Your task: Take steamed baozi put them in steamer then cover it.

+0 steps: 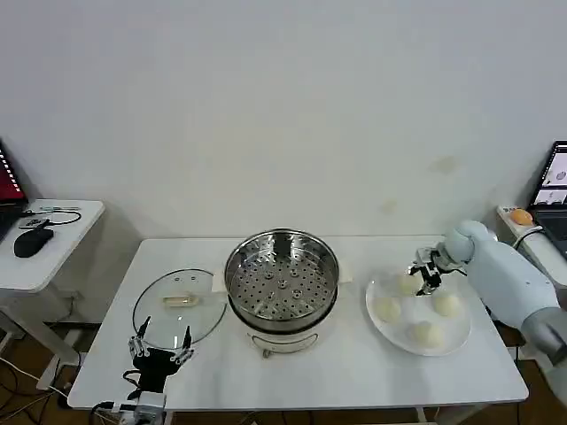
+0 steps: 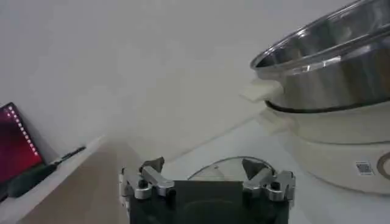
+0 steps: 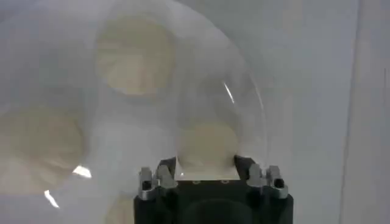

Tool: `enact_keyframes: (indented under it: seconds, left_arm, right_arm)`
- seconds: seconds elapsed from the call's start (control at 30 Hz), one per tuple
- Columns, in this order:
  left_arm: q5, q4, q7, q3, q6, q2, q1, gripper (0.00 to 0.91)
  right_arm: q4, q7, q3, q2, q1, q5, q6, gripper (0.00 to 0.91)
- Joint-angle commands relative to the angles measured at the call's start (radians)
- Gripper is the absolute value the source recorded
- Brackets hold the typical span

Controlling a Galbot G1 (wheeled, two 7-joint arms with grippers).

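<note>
Right tool (image 3: 206, 171) spread around my nearest baozi (image 3: 206, 143) on plate (image 1: 461, 332): close gently, lift straight, swing to steamer (image 1: 282, 282); left tool (image 1: 161, 345) released, idle.

Even, diffuse lighting is seen across the head view, with the white wall rendered bright and only a soft shadow cast under the steamer (image 1: 282, 285). Small highlights are picked up on its polished rim, and faint reflections on the cover (image 1: 180, 306). In the right wrist view the plate (image 3: 73, 109) and baozi (image 3: 206, 145) are badly blurred and washed out. In the left wrist view the background is rendered soft.
</note>
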Motion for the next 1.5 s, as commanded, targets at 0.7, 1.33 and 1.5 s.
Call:
enact_keyframes:
  seconds: [0.7,1.33,1.5]
  left_arm:
    - [-0.011,-0.001,-0.001,0.013,0.001,0.002,-0.01,0.907]
    - [-0.013,0.023,-0.001,0.006,-0.004,0.003,-0.016,0.907]
    - [-0.016,0.031,-0.001,0.0,-0.005,0.005,-0.019,0.907]
  right_arm:
    - [0.246,0.011,-0.073,-0.183,0.036,0.128,-0.058,0.907]
    - [0.011,0.028,-0.057,0.0,-0.003,0.023,-0.047,0.907]
    - [-0.015,0.025,-0.063,0.019,0.0,0.002,-0.045,0.907]
